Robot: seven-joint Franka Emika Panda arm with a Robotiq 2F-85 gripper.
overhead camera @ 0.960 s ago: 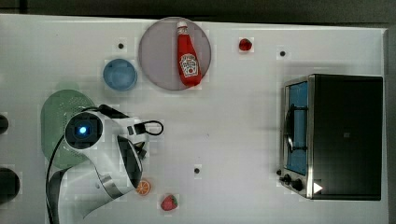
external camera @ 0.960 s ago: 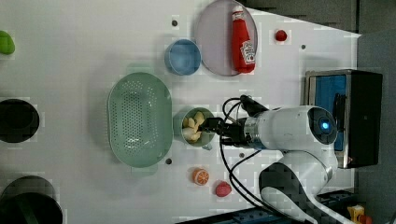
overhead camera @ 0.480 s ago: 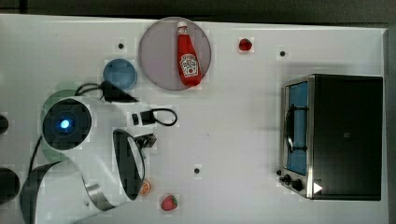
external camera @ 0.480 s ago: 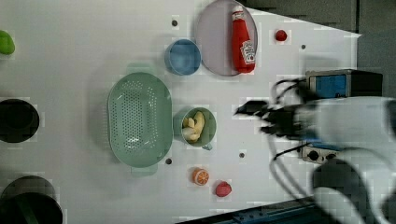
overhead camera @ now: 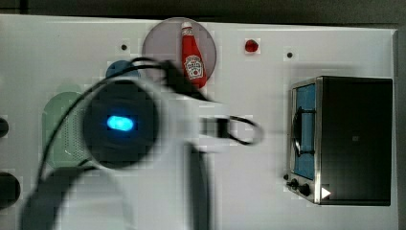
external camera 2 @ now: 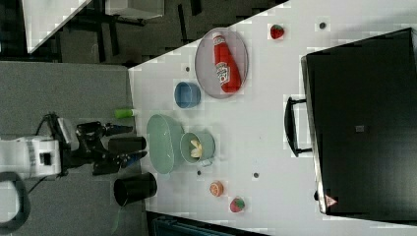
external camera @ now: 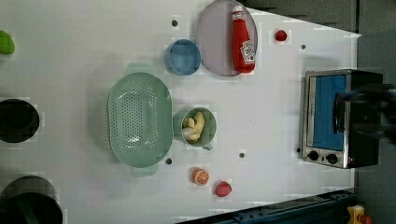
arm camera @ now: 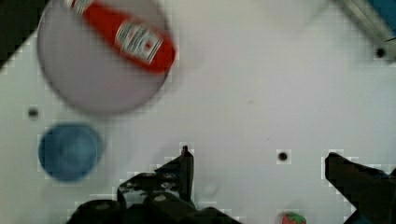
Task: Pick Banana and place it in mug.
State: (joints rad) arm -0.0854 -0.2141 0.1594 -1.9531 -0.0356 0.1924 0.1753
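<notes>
The banana (external camera: pixel 195 127), a small pale yellow-cream piece, lies inside the round teal-green mug (external camera: pixel 208 129) with a small side handle, and its pale pieces show in the mug's mouth in the right view (external camera 2: pixel 195 146) too. In the left view the mug stands on the white worktop (external camera: pixel 261 112), touching or just beside the right edge of the large oval light-green perforated basket (external camera: pixel 139 117); a round blue bowl (external camera: pixel 182 56) sits above it, and a round orange slice (external camera: pixel 201 176) and a red strawberry (external camera: pixel 222 189) lie below it. Further off, a red ketchup bottle (external camera: pixel 243 40) rests on a round grey plate (external camera: pixel 215 37), and a steel toaster oven with a blue door (external camera: pixel 327 116) stands at the left view's right. The tool (arm camera: pixel 259 175) is released, its two dark fingers (arm camera: pixel 183 170) spread wide with nothing between them, hanging over bare worktop near the blue bowl and the plate. In the right view the tool (external camera 2: pixel 125 142) hangs high, well apart from the mug. Judging from this, the placing step looks done and the arm is in the retreat phase. The next move likely calls only for pulling clear of the mug and basket without brushing them, and confirming that the banana sits wholly inside the rim.
</notes>
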